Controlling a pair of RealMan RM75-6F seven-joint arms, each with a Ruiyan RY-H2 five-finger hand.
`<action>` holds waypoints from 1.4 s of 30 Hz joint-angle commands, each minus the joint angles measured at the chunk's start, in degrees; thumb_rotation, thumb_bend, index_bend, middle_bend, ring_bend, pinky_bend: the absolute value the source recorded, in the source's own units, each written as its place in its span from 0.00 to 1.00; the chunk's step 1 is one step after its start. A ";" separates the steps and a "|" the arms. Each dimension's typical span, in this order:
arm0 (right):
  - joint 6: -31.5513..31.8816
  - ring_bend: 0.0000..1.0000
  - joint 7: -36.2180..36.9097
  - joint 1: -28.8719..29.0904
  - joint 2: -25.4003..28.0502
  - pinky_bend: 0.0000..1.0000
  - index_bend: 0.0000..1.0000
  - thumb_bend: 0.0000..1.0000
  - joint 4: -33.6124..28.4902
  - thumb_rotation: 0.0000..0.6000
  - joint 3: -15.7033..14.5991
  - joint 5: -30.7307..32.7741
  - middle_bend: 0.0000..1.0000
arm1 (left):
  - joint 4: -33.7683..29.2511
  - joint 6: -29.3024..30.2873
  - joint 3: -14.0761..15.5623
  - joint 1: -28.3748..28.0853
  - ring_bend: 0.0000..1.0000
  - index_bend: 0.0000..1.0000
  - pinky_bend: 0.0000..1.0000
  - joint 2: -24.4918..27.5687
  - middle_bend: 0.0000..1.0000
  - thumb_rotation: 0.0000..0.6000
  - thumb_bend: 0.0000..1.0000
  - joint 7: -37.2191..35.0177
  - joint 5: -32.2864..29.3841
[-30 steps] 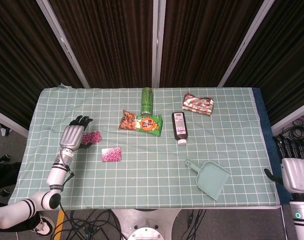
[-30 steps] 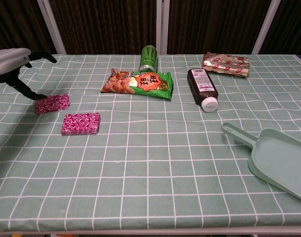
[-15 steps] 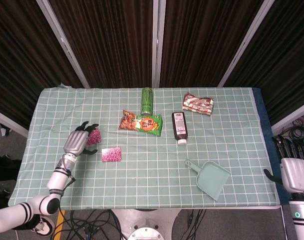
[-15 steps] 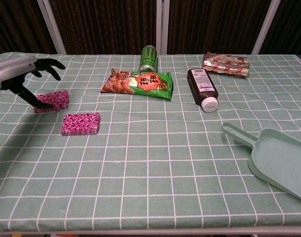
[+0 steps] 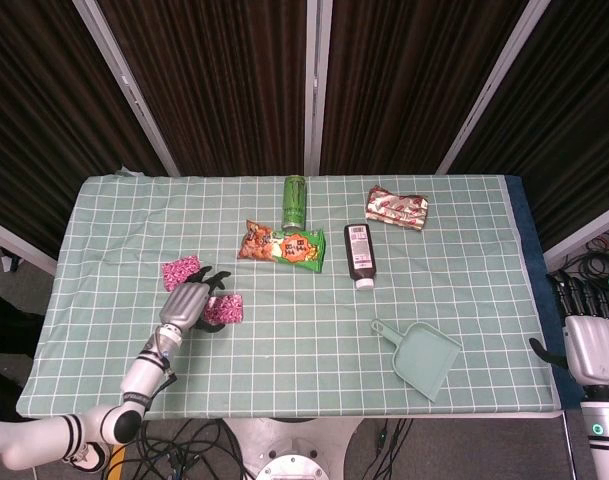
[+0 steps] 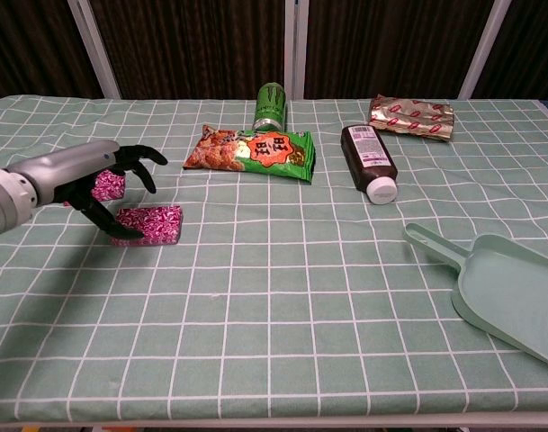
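Note:
My left hand (image 5: 189, 303) (image 6: 112, 176) hovers with its fingers spread over the left end of a pink patterned packet (image 5: 227, 309) (image 6: 154, 223) lying flat on the cloth. It holds nothing that I can see; whether the thumb touches the packet I cannot tell. A second pink packet (image 5: 180, 271) (image 6: 108, 186) lies just behind the hand, partly hidden in the chest view. My right hand (image 5: 593, 345) stays off the table's right edge, fingers extended, empty.
A green can (image 5: 295, 202) lies at the back centre, with an orange-green snack bag (image 5: 282, 246) in front of it. A dark bottle (image 5: 360, 254) lies right of centre, a foil packet (image 5: 396, 208) behind it. A mint dustpan (image 5: 424, 359) sits front right.
My left hand has moved right and toward the front, from the farther pink packet to the nearer one. That farther packet now lies uncovered. My right hand has not moved.

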 commanded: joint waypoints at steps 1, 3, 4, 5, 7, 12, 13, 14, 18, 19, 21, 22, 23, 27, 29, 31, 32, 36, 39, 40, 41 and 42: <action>0.05 0.00 0.32 -0.10 0.10 0.00 0.00 0.10 0.19 1.00 -0.04 0.01 0.00 | 0.46 -0.45 0.14 -0.57 0.03 0.12 0.14 -0.90 0.28 1.00 0.15 0.56 -0.27; 0.10 0.00 0.69 -0.15 0.14 0.00 0.00 0.10 0.36 1.00 0.01 0.06 0.00 | 1.07 -0.56 0.11 -0.88 0.04 0.12 0.14 -1.49 0.28 1.00 0.15 1.11 -0.53; 0.10 0.00 0.85 -0.16 0.15 0.00 0.00 0.10 0.43 1.00 0.03 0.09 0.00 | 1.43 -0.52 0.07 -1.02 0.04 0.12 0.14 -1.76 0.28 1.00 0.15 1.40 -0.63; 0.07 0.00 0.99 -0.16 0.17 0.00 0.00 0.10 0.53 1.00 0.05 0.13 0.00 | 1.99 -0.35 0.00 -1.18 0.04 0.13 0.14 -2.16 0.29 1.00 0.15 1.89 -0.77; 0.13 0.00 1.18 -0.19 0.18 0.00 0.00 0.10 0.69 1.00 0.09 0.15 0.00 | 2.63 -0.03 -0.15 -1.26 0.05 0.13 0.14 -2.69 0.30 1.00 0.16 2.36 -1.12; 0.31 0.00 1.65 -0.27 0.21 0.00 0.00 0.10 0.92 1.00 0.18 0.15 0.00 | 3.64 0.15 -0.28 -1.37 0.07 0.15 0.14 -3.46 0.33 1.00 0.16 3.66 -2.40; 0.29 0.00 1.68 -0.28 0.21 0.00 0.00 0.10 0.95 1.00 0.16 0.15 0.00 | 3.63 0.07 -0.28 -1.35 0.08 0.15 0.14 -3.45 0.34 1.00 0.17 3.73 -2.64; 0.25 0.00 1.70 -0.28 0.20 0.00 0.00 0.10 0.98 1.00 0.14 0.16 0.00 | 3.65 0.11 -0.27 -1.33 0.08 0.15 0.14 -3.46 0.34 1.00 0.17 3.94 -2.84; 0.24 0.00 1.74 -0.30 0.16 0.00 0.00 0.10 1.05 1.00 0.12 0.16 0.00 | 3.52 0.15 -0.31 -1.35 0.08 0.15 0.14 -3.49 0.35 1.00 0.17 4.25 -3.14; 0.25 0.00 1.71 -0.31 0.15 0.00 0.00 0.10 1.04 1.00 0.12 0.16 0.00 | 3.47 0.13 -0.37 -1.38 0.08 0.15 0.14 -3.49 0.35 1.00 0.17 4.25 -3.18; 0.20 0.00 1.64 -0.29 0.12 0.00 0.00 0.10 1.02 1.00 0.11 0.17 0.00 | 3.49 0.18 -0.39 -1.41 0.08 0.15 0.14 -3.53 0.35 1.00 0.17 4.24 -3.13; 0.14 0.00 1.59 -0.26 0.10 0.00 0.00 0.10 0.99 1.00 0.11 0.20 0.00 | 3.49 0.21 -0.38 -1.38 0.08 0.15 0.14 -3.54 0.34 1.00 0.17 4.18 -3.11; 0.07 0.00 1.53 -0.24 0.08 0.00 0.00 0.10 0.97 1.00 0.10 0.23 0.00 | 3.47 0.24 -0.34 -1.32 0.08 0.15 0.14 -3.53 0.34 1.00 0.17 4.07 -3.09; -0.16 0.00 1.48 -0.22 0.03 0.00 0.00 0.10 1.07 1.00 0.06 0.42 0.00 | 3.97 0.60 -0.20 -1.22 0.08 0.15 0.14 -3.66 0.32 1.00 0.17 4.08 -2.68; -0.14 0.00 1.63 -0.25 0.01 0.00 0.00 0.10 1.15 1.00 0.08 0.45 0.00 | 4.54 1.11 0.17 -1.12 0.07 0.15 0.14 -3.90 0.29 1.00 0.16 4.41 -2.05; -0.22 0.00 1.78 -0.25 0.08 0.00 0.00 0.10 1.19 1.00 0.06 0.48 0.00 | 4.98 1.35 0.54 -0.98 0.06 0.15 0.13 -4.09 0.28 1.00 0.16 4.52 -1.52; -0.27 0.00 1.82 -0.24 0.11 0.00 0.00 0.10 1.20 1.00 0.06 0.49 0.00 | 5.09 1.37 0.62 -0.93 0.06 0.15 0.13 -4.16 0.28 1.00 0.16 4.48 -1.40; -0.31 0.00 1.98 -0.26 0.08 0.00 0.00 0.10 1.37 1.00 0.11 0.64 0.00 | 5.92 1.97 1.20 -0.90 0.06 0.15 0.13 -4.66 0.29 1.00 0.16 5.12 -0.15; -0.38 0.00 2.11 -0.24 0.12 0.00 0.00 0.10 1.39 1.00 0.11 0.64 0.00 | 6.14 2.04 1.26 -0.78 0.06 0.15 0.13 -4.91 0.29 1.00 0.16 5.05 0.11; -0.37 0.00 2.12 -0.24 0.12 0.00 0.00 0.10 1.38 1.00 0.11 0.63 0.00 | 6.30 2.19 1.24 -0.76 0.06 0.15 0.13 -5.02 0.29 1.00 0.16 5.12 0.24; -0.36 0.00 2.13 -0.25 0.13 0.00 0.00 0.10 1.37 1.00 0.11 0.60 0.00 | 6.54 2.45 1.22 -0.73 0.06 0.15 0.13 -5.18 0.29 1.00 0.16 5.22 0.45; -0.36 0.00 2.14 -0.24 0.14 0.00 0.00 0.10 1.37 1.00 0.12 0.61 0.00 | 6.75 2.72 1.21 -0.69 0.06 0.16 0.13 -5.32 0.30 1.00 0.16 5.29 0.68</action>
